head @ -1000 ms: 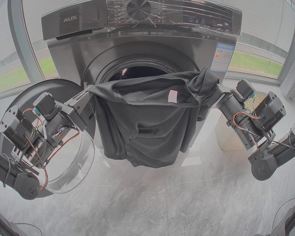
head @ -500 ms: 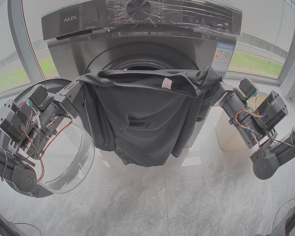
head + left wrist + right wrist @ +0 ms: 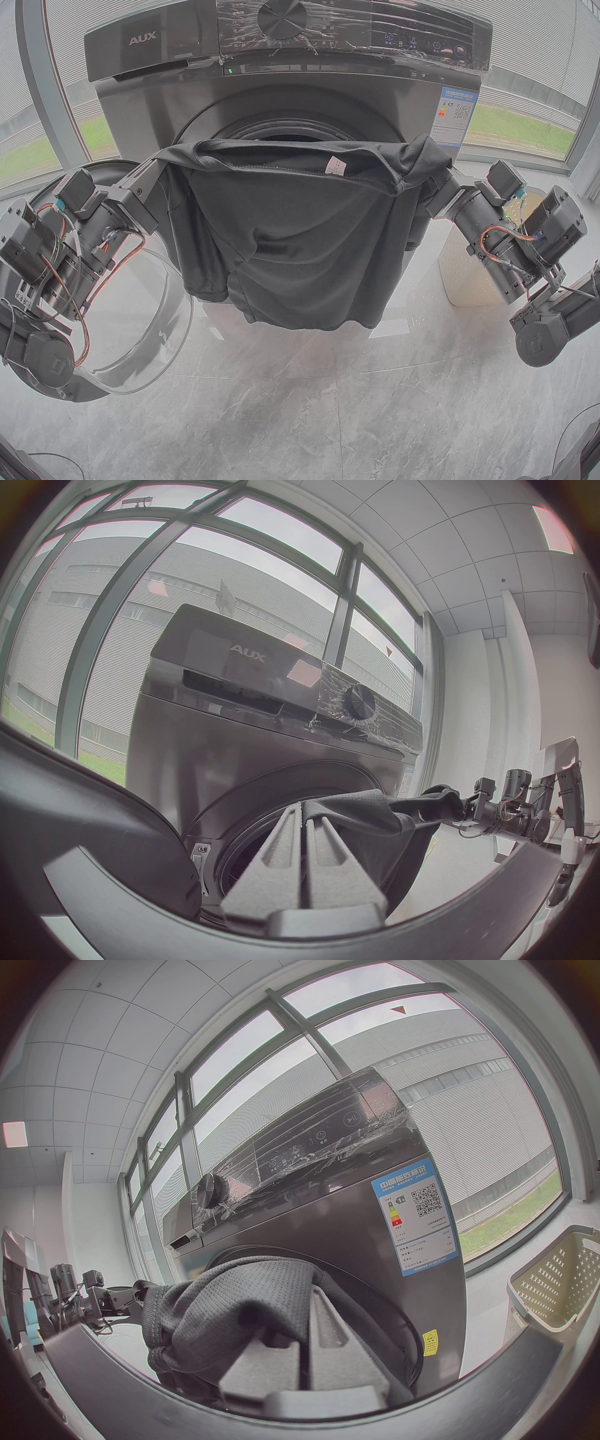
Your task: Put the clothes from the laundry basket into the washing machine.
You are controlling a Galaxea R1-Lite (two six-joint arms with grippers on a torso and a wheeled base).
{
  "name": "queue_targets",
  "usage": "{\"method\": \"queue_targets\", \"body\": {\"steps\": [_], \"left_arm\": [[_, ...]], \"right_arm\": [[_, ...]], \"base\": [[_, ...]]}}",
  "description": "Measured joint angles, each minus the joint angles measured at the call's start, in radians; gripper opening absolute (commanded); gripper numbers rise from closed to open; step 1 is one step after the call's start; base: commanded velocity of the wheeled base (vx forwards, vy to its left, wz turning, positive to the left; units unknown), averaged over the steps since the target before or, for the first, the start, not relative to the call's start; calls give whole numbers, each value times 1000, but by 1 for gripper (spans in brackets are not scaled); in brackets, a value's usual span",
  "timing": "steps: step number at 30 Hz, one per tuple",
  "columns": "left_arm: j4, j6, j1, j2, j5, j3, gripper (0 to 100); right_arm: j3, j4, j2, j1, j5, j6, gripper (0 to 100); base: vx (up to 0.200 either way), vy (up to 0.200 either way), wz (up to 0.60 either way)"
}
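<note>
A pale grey marbled tile floor (image 3: 350,406) runs to tall framed windows (image 3: 500,1116) with grass outside, under a white panelled ceiling (image 3: 494,536). The dark grey front-loading washing machine (image 3: 156,106) stands with its round glass door (image 3: 144,325) swung open on the robot's left. A beige perforated plastic laundry basket (image 3: 462,275) sits on the floor by the machine's right side.

The black T-shirt (image 3: 294,225) hangs in front of the drum opening. Its taut upper edge runs level from side to side and its body drops toward the floor. The left gripper (image 3: 153,172) is clamped on one end and the right gripper (image 3: 437,178) pinches the other, with cloth draped over its fingers (image 3: 337,1335).
</note>
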Motion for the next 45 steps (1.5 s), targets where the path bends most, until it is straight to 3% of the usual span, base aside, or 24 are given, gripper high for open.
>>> {"method": "queue_targets", "body": {"steps": [12,20,25,26,45], "left_arm": [[0,11,-33,25,-8,37,0],[1,31,-145,117,-4,64,0],[1,33,-186,161,0,43,0],[0,32,-189,166,1,36,0],[0,21,-194,122,7,-7,0]], "right_arm": [[39,-1,3,20,5,1,0],[188,0,55,122,10,7,0],[214,-6,110,201,10,36,0],[212,-6,118,215,10,45,100],[280,-6,383,300,7,52,100]], "base": [[0,0,0],[0,0,0],[0,0,0],[0,0,0],[0,0,0]]}}
